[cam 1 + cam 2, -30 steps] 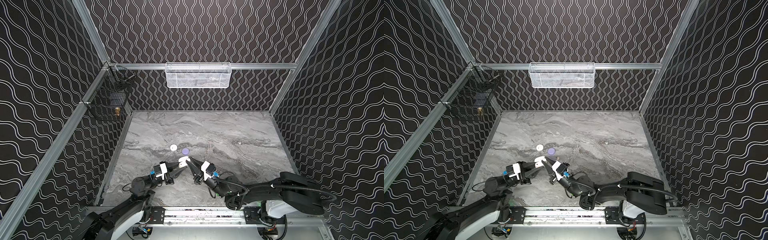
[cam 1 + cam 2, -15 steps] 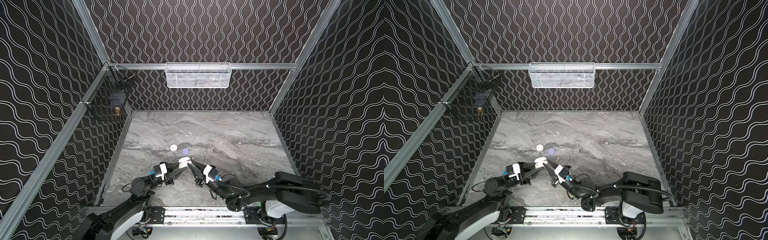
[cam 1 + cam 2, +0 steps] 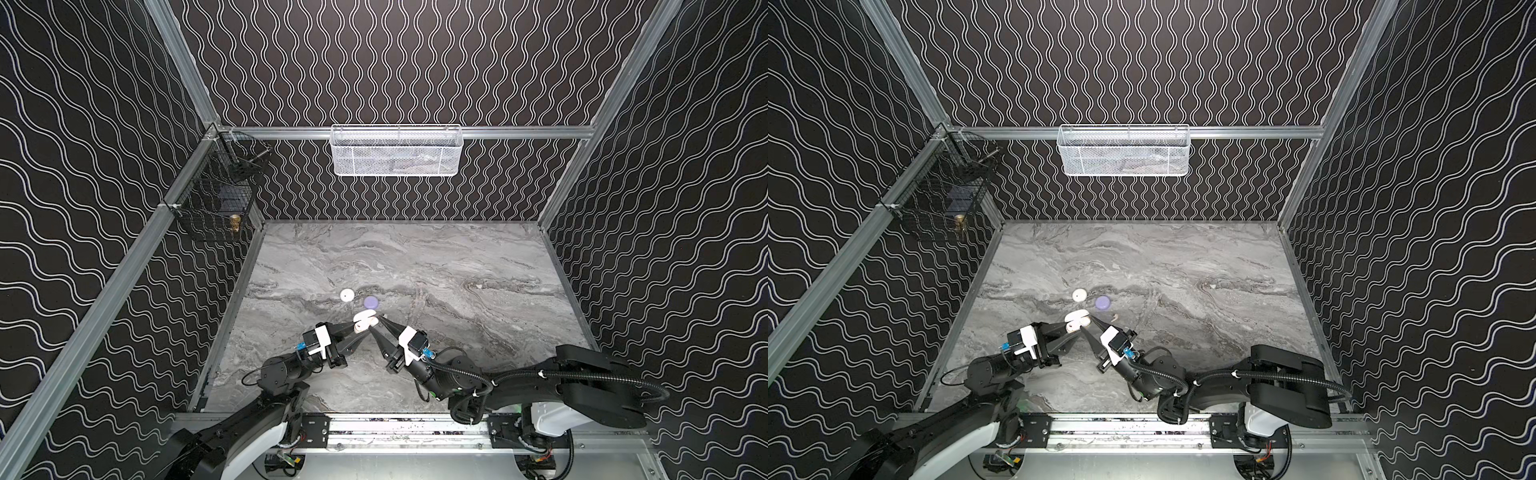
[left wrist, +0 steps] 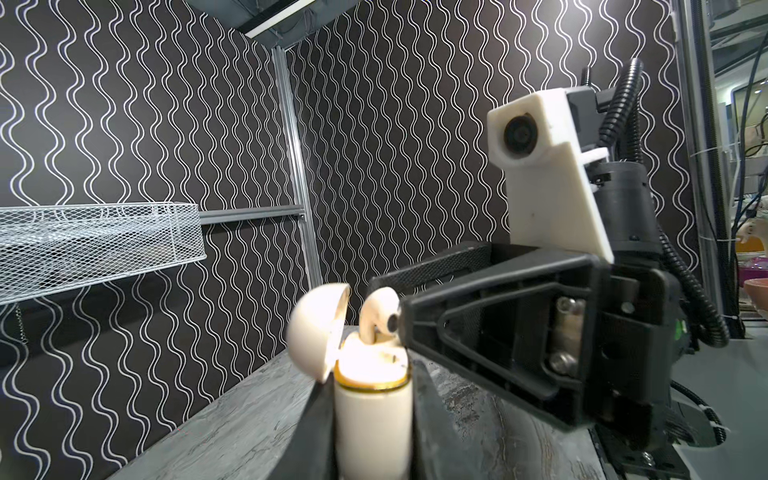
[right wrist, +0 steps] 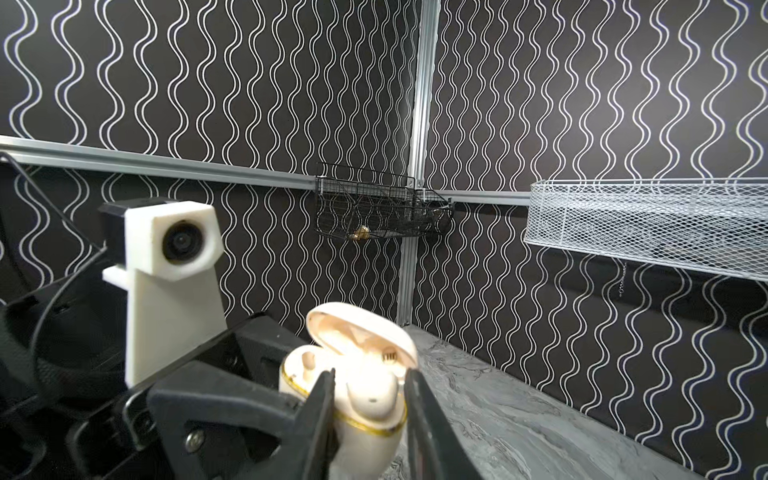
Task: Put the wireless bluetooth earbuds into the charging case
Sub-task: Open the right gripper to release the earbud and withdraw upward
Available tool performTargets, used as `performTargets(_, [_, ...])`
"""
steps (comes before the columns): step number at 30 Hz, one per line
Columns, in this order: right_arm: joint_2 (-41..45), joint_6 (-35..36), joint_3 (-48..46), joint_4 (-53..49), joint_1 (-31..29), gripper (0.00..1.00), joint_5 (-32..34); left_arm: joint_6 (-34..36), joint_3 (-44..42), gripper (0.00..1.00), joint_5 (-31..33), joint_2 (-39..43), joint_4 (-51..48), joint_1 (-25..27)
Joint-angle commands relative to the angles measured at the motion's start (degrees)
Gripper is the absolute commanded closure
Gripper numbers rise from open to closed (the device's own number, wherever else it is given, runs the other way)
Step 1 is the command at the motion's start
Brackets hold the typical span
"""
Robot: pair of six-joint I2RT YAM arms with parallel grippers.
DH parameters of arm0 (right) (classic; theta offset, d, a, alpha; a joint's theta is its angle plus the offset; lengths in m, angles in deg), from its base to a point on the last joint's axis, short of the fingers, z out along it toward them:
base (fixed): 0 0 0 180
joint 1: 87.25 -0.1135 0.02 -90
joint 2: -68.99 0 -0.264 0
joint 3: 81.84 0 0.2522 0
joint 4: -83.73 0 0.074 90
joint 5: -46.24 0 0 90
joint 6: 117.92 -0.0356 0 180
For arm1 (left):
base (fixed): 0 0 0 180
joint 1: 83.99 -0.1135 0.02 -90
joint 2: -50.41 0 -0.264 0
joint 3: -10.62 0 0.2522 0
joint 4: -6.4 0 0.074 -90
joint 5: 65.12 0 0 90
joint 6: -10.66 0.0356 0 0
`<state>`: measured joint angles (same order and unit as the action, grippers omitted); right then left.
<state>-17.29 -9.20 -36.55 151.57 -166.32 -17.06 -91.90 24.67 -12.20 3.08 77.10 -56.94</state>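
Lower centre of both top views: left fingers (image 4: 316, 428) clench the open cream case (image 4: 372, 415). One earbud (image 4: 376, 307) stands half-seated inside, the right fingers (image 5: 428, 424) released around it. The other slot looks empty.

Grey marble tabletop (image 3: 457, 257), white case (image 3: 346, 295), lilac case (image 3: 370, 302)

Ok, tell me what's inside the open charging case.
One cream earbud stands in a slot of the charging case, head protruding; the neighbouring slot looks empty. The earbud's stem is hidden.
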Motion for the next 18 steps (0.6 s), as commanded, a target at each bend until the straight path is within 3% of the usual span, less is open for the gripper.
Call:
performTargets(1, [0.55, 1.22, 0.17, -1.93, -0.60, 0.62, 2.23, 0.92, -0.52, 1.00, 0.00, -0.21, 4.22, 0.08])
performTargets(7, [2.60, 1.59, -0.27, -2.65, -1.15, 0.39, 3.80, 1.04, -0.58, 1.00, 0.08, -0.38, 4.13, 0.06])
performTargets(10, [6.00, 1.20, -0.99, -4.83, -2.01, 0.41, 3.43, 1.22, -0.60, 1.00, 0.53, -0.56, 3.89, 0.09])
performTargets(18, [15.40, -3.84, -0.67, -18.59, -2.38, 0.59, -1.14, 1.37, -0.30, 1.00, 0.17, -0.73, 3.53, 0.09])
